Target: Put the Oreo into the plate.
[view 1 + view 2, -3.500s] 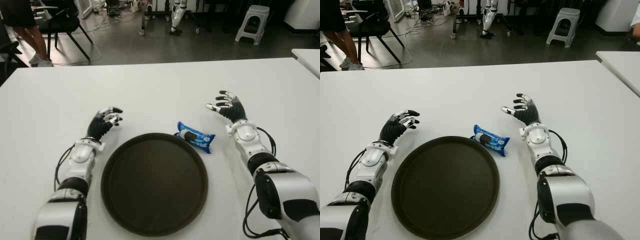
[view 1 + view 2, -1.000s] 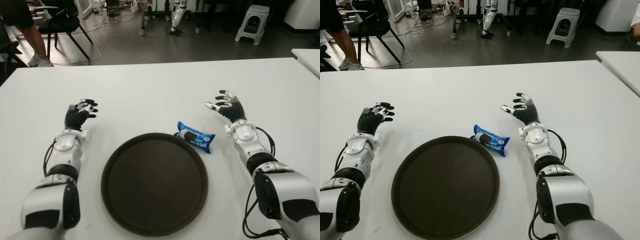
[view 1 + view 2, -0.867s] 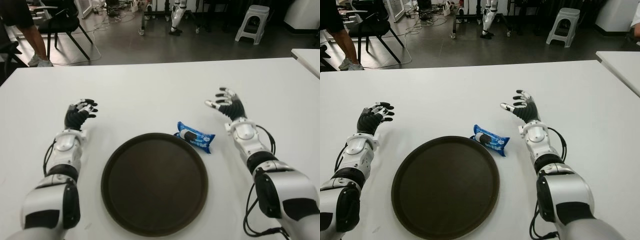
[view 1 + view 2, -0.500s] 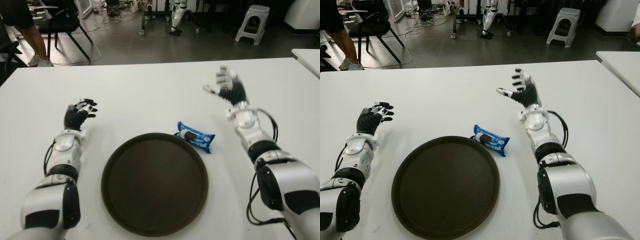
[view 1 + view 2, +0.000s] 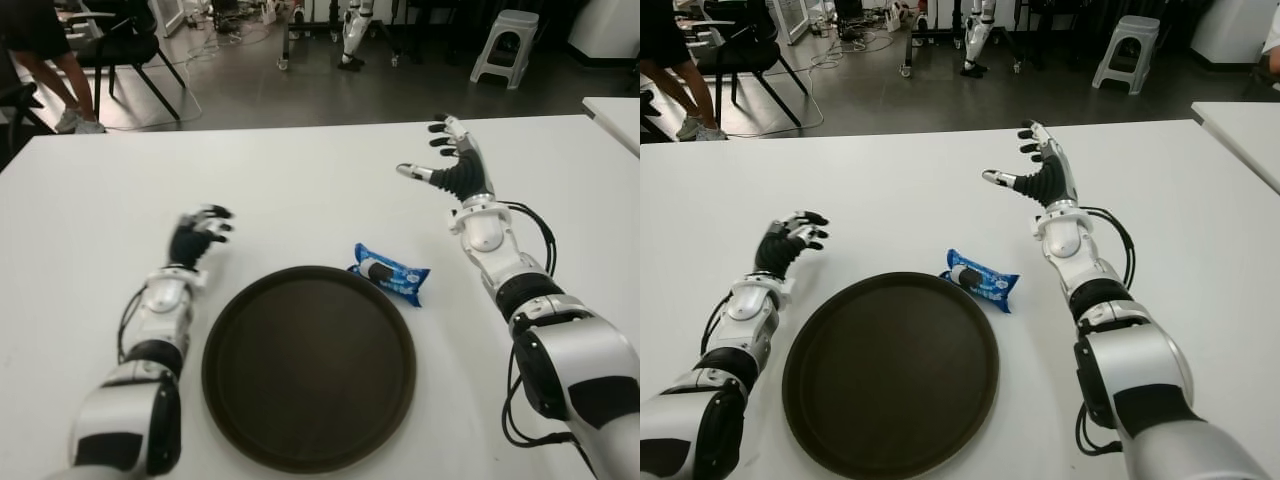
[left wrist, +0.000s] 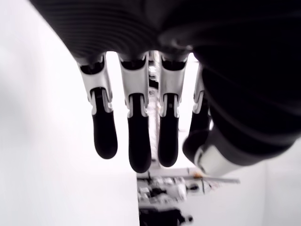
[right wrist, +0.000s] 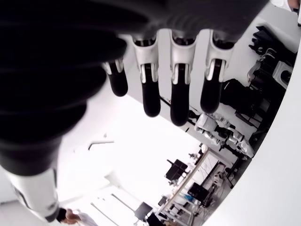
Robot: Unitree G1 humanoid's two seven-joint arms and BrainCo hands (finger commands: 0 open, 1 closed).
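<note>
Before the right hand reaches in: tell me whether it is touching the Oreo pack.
Apart. In the left eye view the right hand, fingers spread, is raised beyond the Oreo pack, with bare white table plainly between them.

One white table [image 5: 300, 170] in front, corner of second table [image 5: 615, 110] at right edge. On tabletop: one dark round plate [image 5: 309, 365], one blue Oreo pack [image 5: 391, 273] beside plate's far right rim. Two robot hands: left hand [image 5: 197, 233], right hand [image 5: 452, 168]. Beyond far edge: one stool [image 5: 505, 40], one chair [image 5: 125, 45], one person's legs [image 5: 55, 75].
</note>
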